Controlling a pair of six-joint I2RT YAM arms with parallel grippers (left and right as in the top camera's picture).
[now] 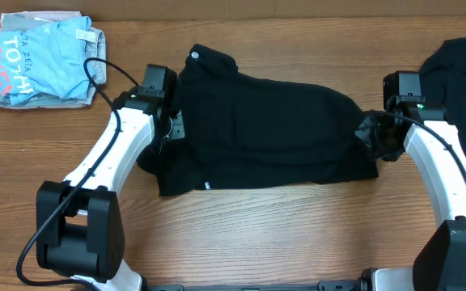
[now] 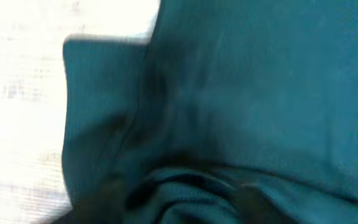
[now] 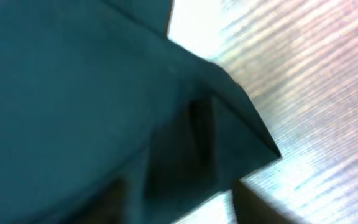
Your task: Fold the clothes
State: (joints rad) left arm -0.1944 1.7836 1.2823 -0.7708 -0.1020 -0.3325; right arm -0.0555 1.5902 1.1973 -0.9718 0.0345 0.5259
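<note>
While both arms reach in from the sides, the big black soft-fabric T-shirt [image 1: 265, 129] lies across the middle of the brown wood-grain desk [image 1: 281, 242], spread wide but pretty rumpled. A small round white logo print [image 1: 194, 55] sits on its upper left corner, and a tiny white tag [image 1: 206, 185] shows near the lower left edge.

The left hand [image 1: 171, 123] is right at the shirt's left edge, over the fabric. The right hand [image 1: 376, 133] is at the opposite end, where the cloth lies mostly flat beneath it. Both hands are partly open, though from above the fingers vanish against the black cloth. Both wrist cams are a blurry mess of dark fabric, with a bit of pale desk on one side. The right wrist view at least shows a pointed fold of cloth lying on the wood.

Other stuff: a second black garment [image 1: 463, 73] sits at the far right corner, cut off by the frame, just beside the right arm. A stack of folded light blue and grey clothes [image 1: 39, 61] with white and red lettering is at the far left corner, well apart from the shirt. A thin black cable [image 1: 95, 69] loops over near that stack.
</note>
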